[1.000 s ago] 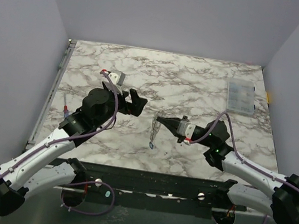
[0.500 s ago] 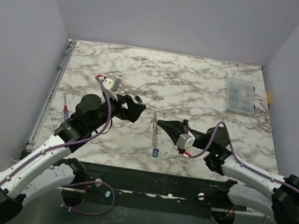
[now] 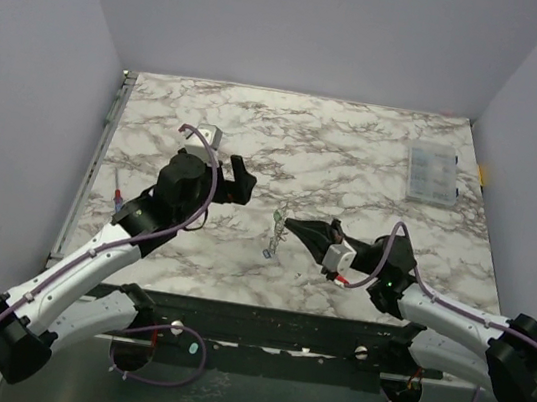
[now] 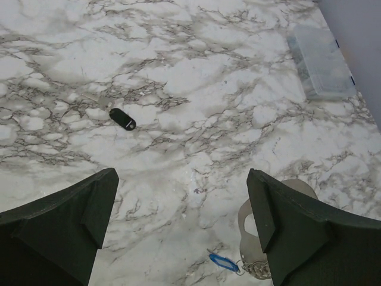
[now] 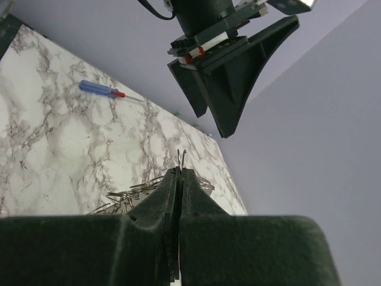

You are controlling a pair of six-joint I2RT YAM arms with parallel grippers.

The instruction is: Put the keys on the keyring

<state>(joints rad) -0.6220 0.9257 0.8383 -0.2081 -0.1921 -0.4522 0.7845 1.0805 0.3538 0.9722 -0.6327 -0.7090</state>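
Note:
My right gripper [image 3: 290,227] is shut on the thin metal keyring [image 5: 180,158]. The ring's wire pokes out past the pinched fingertips [image 5: 172,179]. Below the ring the link chain [image 3: 274,234] hangs in the air above the marble. A blue-headed key [image 4: 223,262] hangs at the chain's end, next to a flat silvery plate [image 4: 247,217]. My left gripper [image 3: 237,180] hovers to the left of the chain, open and holding nothing. In its wrist view the blue key sits low, by the right finger [image 4: 297,232].
A small black key tag [image 4: 122,118] lies on the marble beyond the left gripper. A blue-and-red pen-like tool [image 5: 104,89] rests near the table's left edge. At the far right stands a clear compartment box [image 3: 431,175]. Grey walls enclose the table.
The right gripper has stayed shut on the keyring, and the chain and blue key have swung slightly left. The open left gripper has come down a little and shifted slightly left.

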